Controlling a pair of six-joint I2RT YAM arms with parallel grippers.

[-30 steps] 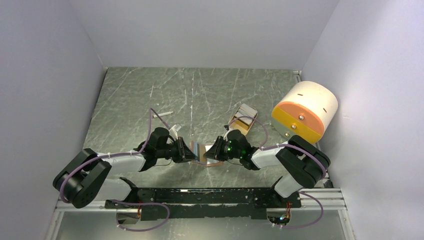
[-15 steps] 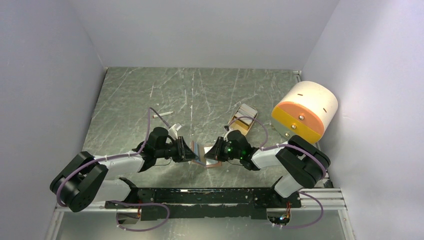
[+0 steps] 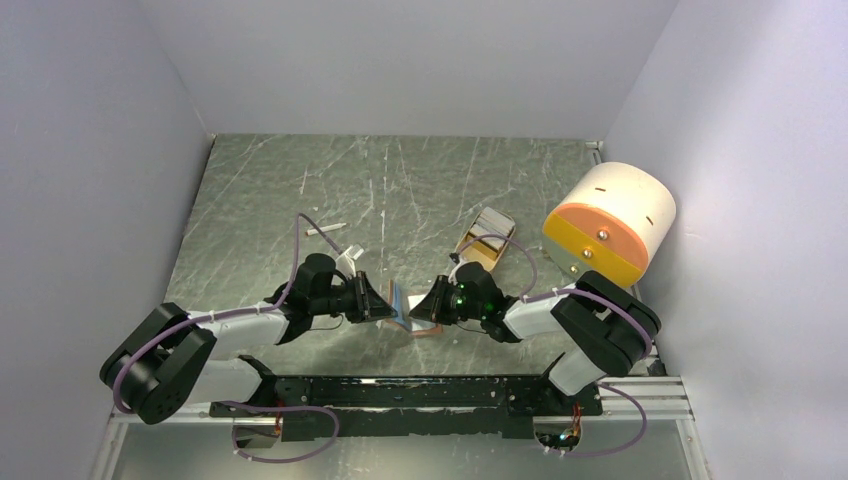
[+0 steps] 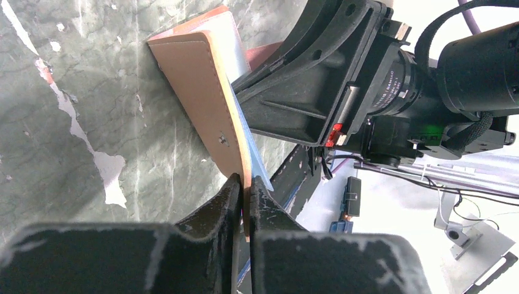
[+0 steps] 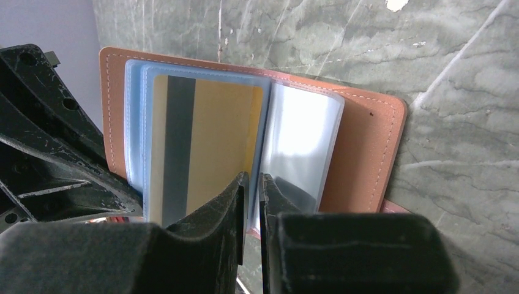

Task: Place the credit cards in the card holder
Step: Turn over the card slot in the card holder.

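The card holder [image 3: 402, 304], reddish-brown leather, stands open on its edge between my two grippers near the table's front. My left gripper [image 4: 245, 188] is shut on the rim of its outer cover [image 4: 199, 92], next to the small metal snap. Inside, clear sleeves fan out, and an orange-yellow credit card [image 5: 208, 141] with a dark stripe sits in one of them. My right gripper [image 5: 254, 184] is pinched shut on that sleeve's edge, at the card's lower right corner. An empty clear sleeve [image 5: 303, 141] lies to its right.
A tan oblong tray [image 3: 487, 238] lies behind the right gripper. The big cream-and-orange cylinder [image 3: 608, 222] stands at the right wall. A small white stick [image 3: 326, 230] lies behind the left arm. A reddish flat edge [image 5: 392, 206] shows under the holder.
The left jaws loosened briefly and closed again on the holder's cover. The left arm's elbow shifted a little to the left. The right arm has barely moved.
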